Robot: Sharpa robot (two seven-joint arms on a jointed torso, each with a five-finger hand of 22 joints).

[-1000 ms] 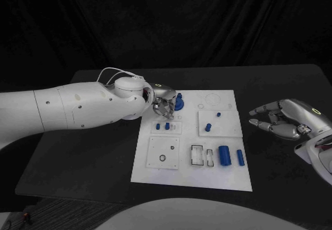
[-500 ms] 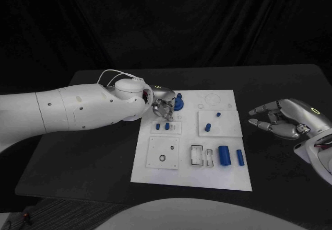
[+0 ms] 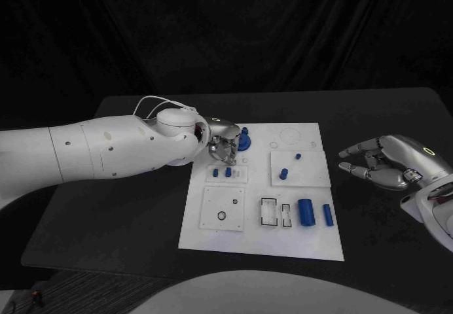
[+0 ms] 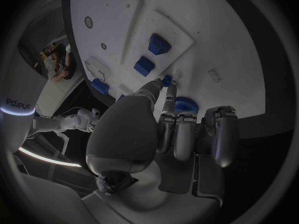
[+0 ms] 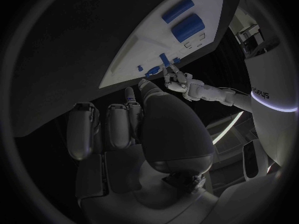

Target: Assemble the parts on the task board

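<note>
The white task board (image 3: 241, 245) lies mid-table. At its far left corner stands a blue part with a round base and an upright knob (image 3: 245, 139). My left hand (image 3: 224, 142) is at this part. In the left wrist view my left hand (image 4: 143, 129) pinches a small separate blue peg between thumb and a finger, beside the blue base (image 4: 185, 106). My right hand (image 3: 392, 163) hovers off the board's right edge with its fingers apart and loosely curved, holding nothing. The right wrist view shows that hand (image 5: 143, 119) facing the board (image 5: 156, 50).
Two short blue pegs (image 3: 221, 173) stand in a small plate near my left hand. Two more (image 3: 284, 173) stand in the right-hand plate. A thick blue cylinder (image 3: 307, 211) and a thinner one (image 3: 327, 214) lie at the board's near right. A small black ring (image 3: 222, 215) sits near left.
</note>
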